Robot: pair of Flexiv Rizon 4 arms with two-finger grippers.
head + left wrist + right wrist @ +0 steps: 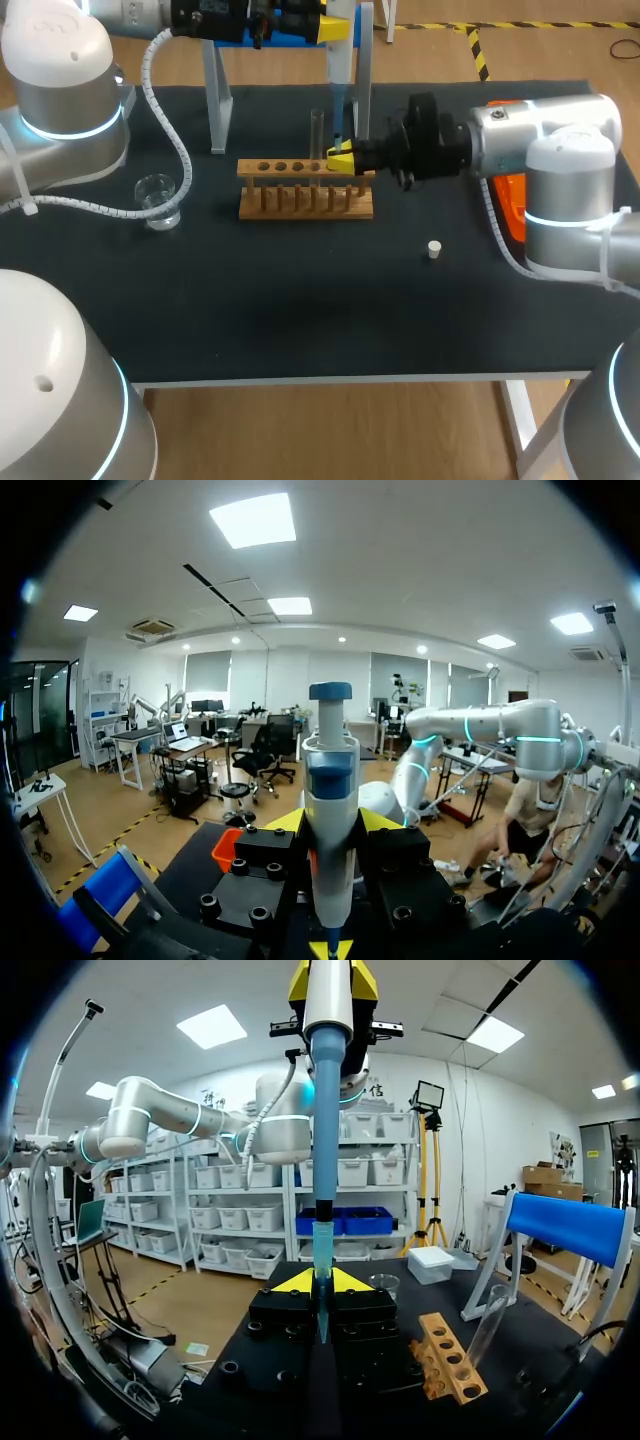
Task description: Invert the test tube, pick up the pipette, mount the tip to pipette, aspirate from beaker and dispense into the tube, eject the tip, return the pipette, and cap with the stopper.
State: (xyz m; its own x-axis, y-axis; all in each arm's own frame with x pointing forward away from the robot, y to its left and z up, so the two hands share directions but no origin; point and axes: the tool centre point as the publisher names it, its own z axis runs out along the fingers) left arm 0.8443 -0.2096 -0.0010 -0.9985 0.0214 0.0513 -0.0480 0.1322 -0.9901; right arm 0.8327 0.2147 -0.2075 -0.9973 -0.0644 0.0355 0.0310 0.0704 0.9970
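The left claw (332, 822) is clamped round the pipette (340, 60), upright at upper centre above the rack (300, 200). The right claw (342, 160) seems pinched on the tip (321, 1250). Mounting wants a straight, coaxial push. The right wrist view shows nozzle meeting tip; only the head view shows the stopper (433, 250), right of centre.
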